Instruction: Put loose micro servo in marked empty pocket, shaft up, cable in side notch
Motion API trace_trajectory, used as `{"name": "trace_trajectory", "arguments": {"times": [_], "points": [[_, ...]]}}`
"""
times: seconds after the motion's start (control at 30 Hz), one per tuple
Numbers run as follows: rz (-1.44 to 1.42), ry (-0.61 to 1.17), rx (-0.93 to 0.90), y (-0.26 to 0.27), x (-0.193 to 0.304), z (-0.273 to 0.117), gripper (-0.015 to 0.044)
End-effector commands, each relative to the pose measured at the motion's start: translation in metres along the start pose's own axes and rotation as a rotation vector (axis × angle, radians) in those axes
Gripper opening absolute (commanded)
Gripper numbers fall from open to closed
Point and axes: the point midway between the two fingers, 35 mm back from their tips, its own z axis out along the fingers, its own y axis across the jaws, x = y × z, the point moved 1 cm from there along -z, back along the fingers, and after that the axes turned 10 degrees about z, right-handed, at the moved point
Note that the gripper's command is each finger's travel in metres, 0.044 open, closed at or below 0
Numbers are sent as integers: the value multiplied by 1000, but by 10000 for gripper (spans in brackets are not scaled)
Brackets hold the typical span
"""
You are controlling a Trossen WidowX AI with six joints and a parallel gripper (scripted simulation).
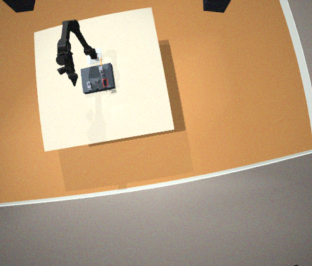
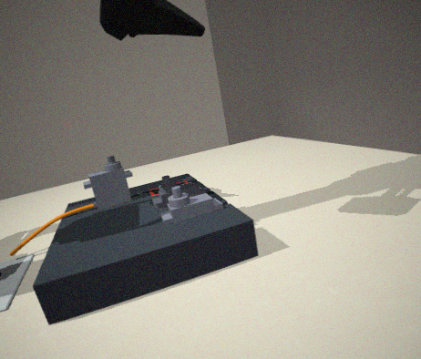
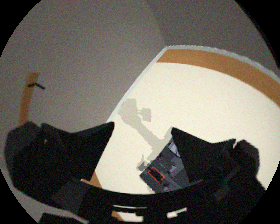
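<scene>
The loose grey micro servo [image 1: 101,69] [image 2: 110,190] stands upright on the rear part of the dark deck [image 1: 86,76] [image 2: 145,271], shaft up. Its orange cable [image 1: 101,61] [image 2: 54,221] runs back off the deck, towards the arm's base. The red-outlined pocket [image 1: 105,82] [image 3: 156,174] is empty, near a front corner; the exterior view shows only parts of its outline. My gripper [image 3: 144,127] is open and empty, high above and to one side of the deck. Its right finger covers part of the deck in the wrist view, where I cannot make out the loose servo.
A grey servo [image 1: 89,85] [image 2: 178,200] sits in the deck on the side away from the marked pocket, with another servo between. The arm's light base plate [image 2: 19,275] lies behind the deck. All stands on a cream table top [image 1: 131,101] [image 2: 336,292].
</scene>
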Motion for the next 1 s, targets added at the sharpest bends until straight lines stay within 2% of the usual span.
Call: {"name": "trace_trajectory", "arguments": {"times": [0.0,0.43,0.97], "points": [[-93,67,33,-7,21,1,440],[-447,322,151,-43,95,-5,440],[-884,648,257,-100,164,-38,440]]}}
